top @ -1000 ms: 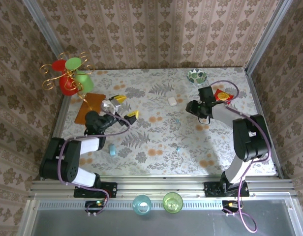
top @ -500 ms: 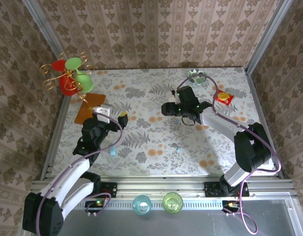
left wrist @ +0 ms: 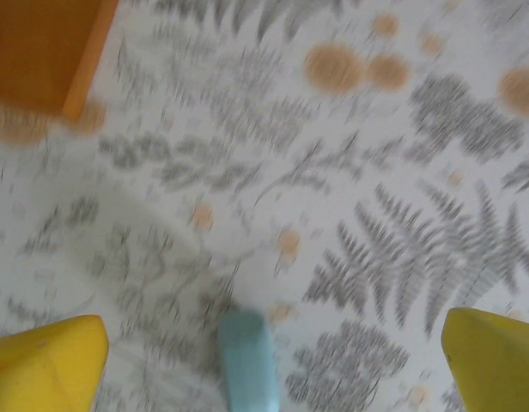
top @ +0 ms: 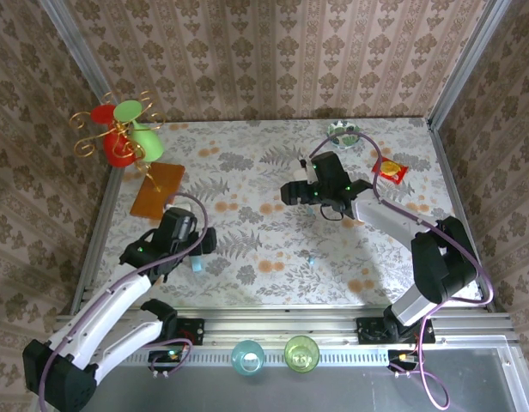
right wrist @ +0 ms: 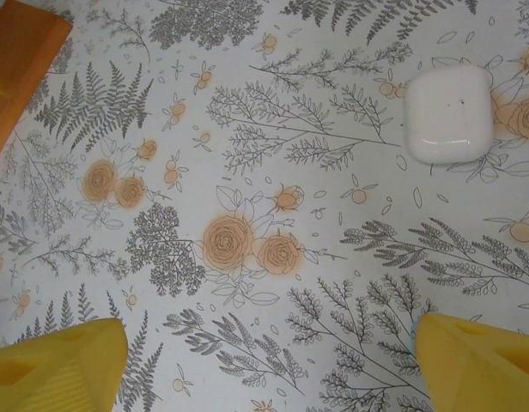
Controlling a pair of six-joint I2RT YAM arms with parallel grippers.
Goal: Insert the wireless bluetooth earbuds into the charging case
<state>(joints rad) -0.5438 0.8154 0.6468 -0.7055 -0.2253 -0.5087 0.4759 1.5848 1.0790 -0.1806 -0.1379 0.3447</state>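
Left gripper [left wrist: 273,339] hovering wide open over one light-blue charging case [left wrist: 247,369]; right gripper [right wrist: 273,356] gaping wide near one white case [right wrist: 447,114]; two earbuds [top: 312,257] lying apart.

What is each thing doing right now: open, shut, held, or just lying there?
left pincer: open, holding nothing
right pincer: open, holding nothing
charging case: lying on the table, not held
two earbuds: loose on the table, not in the case
white case: lying flat, untouched
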